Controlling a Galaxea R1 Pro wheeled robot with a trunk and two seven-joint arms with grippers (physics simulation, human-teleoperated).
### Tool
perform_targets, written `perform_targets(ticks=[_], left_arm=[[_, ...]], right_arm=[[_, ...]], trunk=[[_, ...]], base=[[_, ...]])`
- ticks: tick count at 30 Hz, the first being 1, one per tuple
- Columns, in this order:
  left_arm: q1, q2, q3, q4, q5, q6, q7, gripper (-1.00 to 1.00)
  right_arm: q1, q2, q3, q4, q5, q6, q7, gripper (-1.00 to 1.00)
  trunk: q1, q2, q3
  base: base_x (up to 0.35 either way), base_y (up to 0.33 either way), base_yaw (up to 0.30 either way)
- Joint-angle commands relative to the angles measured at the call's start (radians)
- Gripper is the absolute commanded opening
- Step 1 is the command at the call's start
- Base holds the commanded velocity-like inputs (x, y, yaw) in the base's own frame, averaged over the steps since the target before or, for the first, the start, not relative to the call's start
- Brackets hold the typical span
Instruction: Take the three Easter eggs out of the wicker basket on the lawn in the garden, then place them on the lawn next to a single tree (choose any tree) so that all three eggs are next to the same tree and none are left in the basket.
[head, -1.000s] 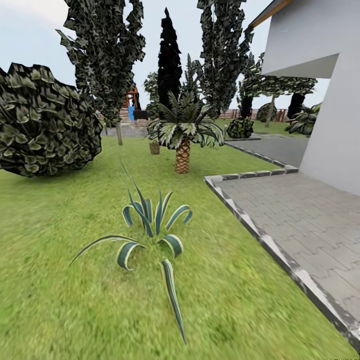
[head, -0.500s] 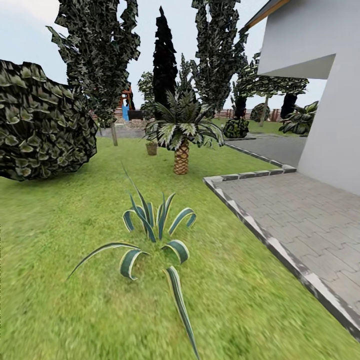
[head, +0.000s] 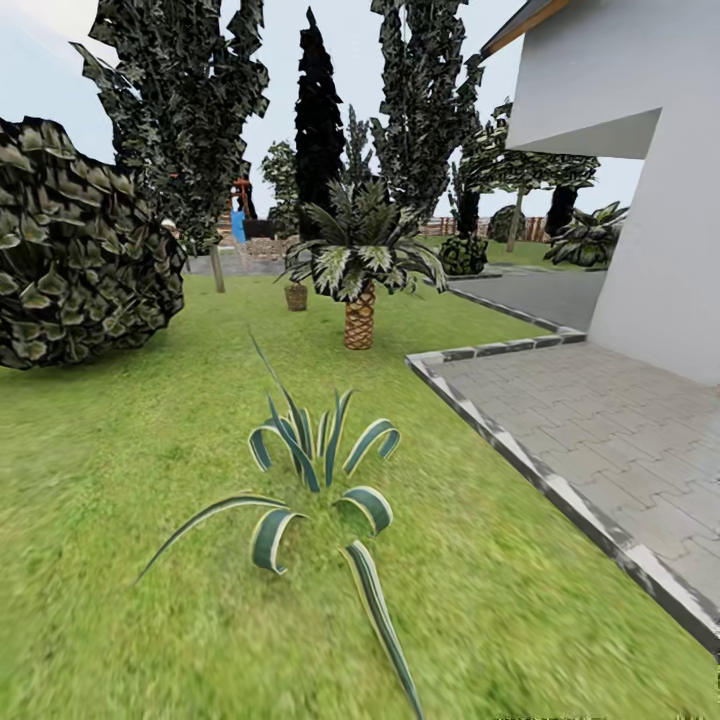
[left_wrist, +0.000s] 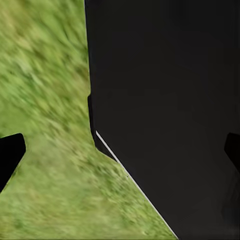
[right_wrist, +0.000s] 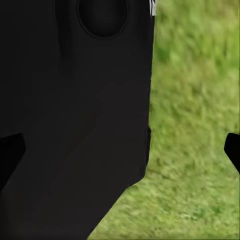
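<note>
Far across the lawn (head: 130, 480), the small brown wicker basket (head: 296, 296) stands on the grass just left of a short palm. At this distance the Easter eggs cannot be made out. A tree (head: 216, 265) with a slim pale trunk and dark blocky crown rises left of the basket. In the left wrist view, my left gripper (left_wrist: 120, 152) is open, its dark fingertips (left_wrist: 10, 155) wide apart over grass and my own black body. My right gripper (right_wrist: 120, 152) is likewise open with nothing between its fingers.
A striped agave plant (head: 320, 465) grows in the grass close ahead. A big dark shrub (head: 80, 250) sits at the left, the palm (head: 360, 300) further on. Grey paving (head: 600, 430) with a stone kerb and a white house wall (head: 660, 220) lie to the right.
The whole head view has shifted: the agave has grown larger and lower, and shrub, trees and basket have slid left. The camera has moved forward; nothing in the garden has moved.
</note>
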Motion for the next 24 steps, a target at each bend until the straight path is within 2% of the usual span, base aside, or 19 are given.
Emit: perform_targets(ticks=[1, 7, 24], left_arm=[[0.001, 0.000, 0.000, -0.002, -0.001, 0.000, 0.000, 1.00], [0.001, 0.000, 0.000, -0.002, -0.001, 0.000, 0.000, 1.00], [0.001, 0.000, 0.000, -0.002, 0.001, 0.001, 0.000, 1.00]], right_arm=[[0.000, 0.000, 0.000, 0.000, 0.000, -0.001, 0.000, 1.00], [0.000, -0.001, -0.002, 0.000, 0.000, 0.000, 0.000, 1.00], [0.000, -0.001, -0.003, 0.000, -0.001, 0.001, 0.000, 1.00]], trunk=[[0.000, 0.000, -0.001], [0.000, 0.000, -0.003], [0.000, 0.000, -0.004]], base=[[0.134, 0.306, -0.266], [0.134, 0.306, -0.148], [0.021, 0.326, -0.004]])
